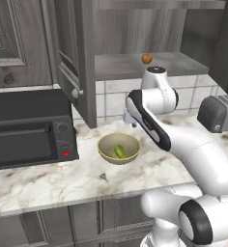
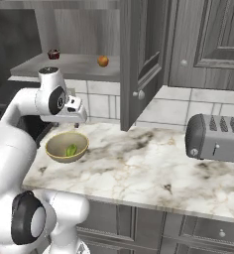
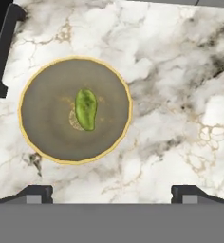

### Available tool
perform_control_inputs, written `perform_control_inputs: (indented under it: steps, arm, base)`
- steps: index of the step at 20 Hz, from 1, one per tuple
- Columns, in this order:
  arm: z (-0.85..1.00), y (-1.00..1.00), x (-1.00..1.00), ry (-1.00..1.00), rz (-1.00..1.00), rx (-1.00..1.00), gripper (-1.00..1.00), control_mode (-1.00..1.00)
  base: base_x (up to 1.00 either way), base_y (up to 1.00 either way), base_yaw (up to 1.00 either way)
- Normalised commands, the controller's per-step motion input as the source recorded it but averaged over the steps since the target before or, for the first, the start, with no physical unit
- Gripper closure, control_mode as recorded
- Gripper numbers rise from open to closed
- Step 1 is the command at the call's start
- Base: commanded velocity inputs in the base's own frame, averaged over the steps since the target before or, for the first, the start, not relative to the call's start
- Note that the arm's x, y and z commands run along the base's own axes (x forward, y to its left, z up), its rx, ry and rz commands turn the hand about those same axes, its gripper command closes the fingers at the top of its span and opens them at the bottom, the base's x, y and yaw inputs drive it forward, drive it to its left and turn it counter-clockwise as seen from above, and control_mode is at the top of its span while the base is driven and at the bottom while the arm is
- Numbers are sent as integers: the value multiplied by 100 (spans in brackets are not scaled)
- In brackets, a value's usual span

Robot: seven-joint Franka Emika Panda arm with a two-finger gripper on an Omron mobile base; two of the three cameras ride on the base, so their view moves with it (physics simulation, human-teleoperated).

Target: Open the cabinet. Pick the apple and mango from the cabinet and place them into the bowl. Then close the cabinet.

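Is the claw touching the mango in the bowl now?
Apart. In the hand view the open claw has its tips at the bottom edge over bare counter, while the mango lies alone in the bowl, well clear of both tips.

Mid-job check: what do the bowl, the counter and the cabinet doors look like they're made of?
Bowl: probably glazed ceramic or plastic, smooth tan-olive with a paler yellow rim.
Counter: looks like polished marble, white with grey and brown veining.
Cabinet: apparently stained wood, dark grey with visible grain and raised panels.
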Motion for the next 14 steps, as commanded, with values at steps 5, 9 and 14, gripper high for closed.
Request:
perform_control_inputs:
  steps: [5, 9, 14]
  arm:
    - [64, -10, -18, -11, -3, 0, -100, -100]
    - [61, -16, -6, -17, -2, 0, -100, -100]
    - [62, -19, -8, -23, -2, 0, -100, -100]
  base:
    - [0, 0, 0]
    - [0, 0, 0]
    - [0, 0, 0]
